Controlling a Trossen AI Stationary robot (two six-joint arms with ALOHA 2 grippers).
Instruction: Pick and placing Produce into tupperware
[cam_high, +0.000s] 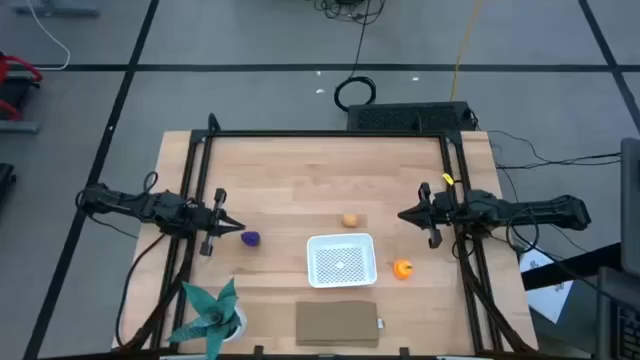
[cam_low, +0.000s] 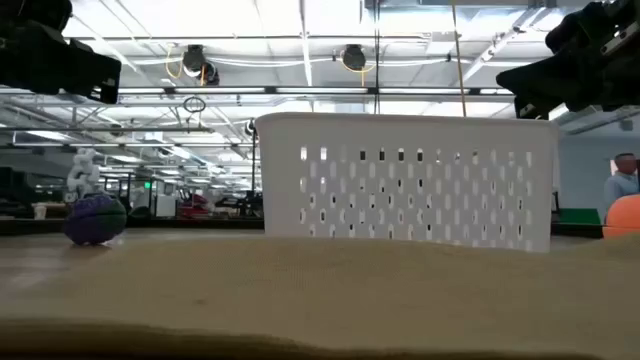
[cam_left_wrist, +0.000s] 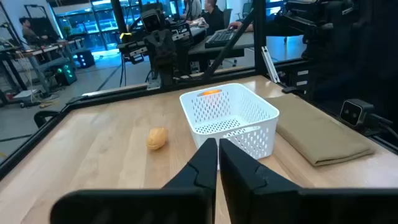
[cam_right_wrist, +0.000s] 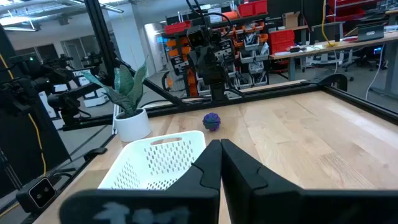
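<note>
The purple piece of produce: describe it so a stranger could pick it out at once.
Find the white tupperware mid-table. The purple piece lies on bare wood between it and the left hand. It is the only dark one: the orange piece and the tan piece are both bright.

Tupperware (cam_high: 341, 260) between produce (cam_high: 250, 238); slab (cam_high: 338, 324) just beside.

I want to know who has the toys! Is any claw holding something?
No. The left claw and right claw are both shut on nothing, above the table.

Orange piece (cam_low: 624, 216) cut off — low view's edge.
</note>
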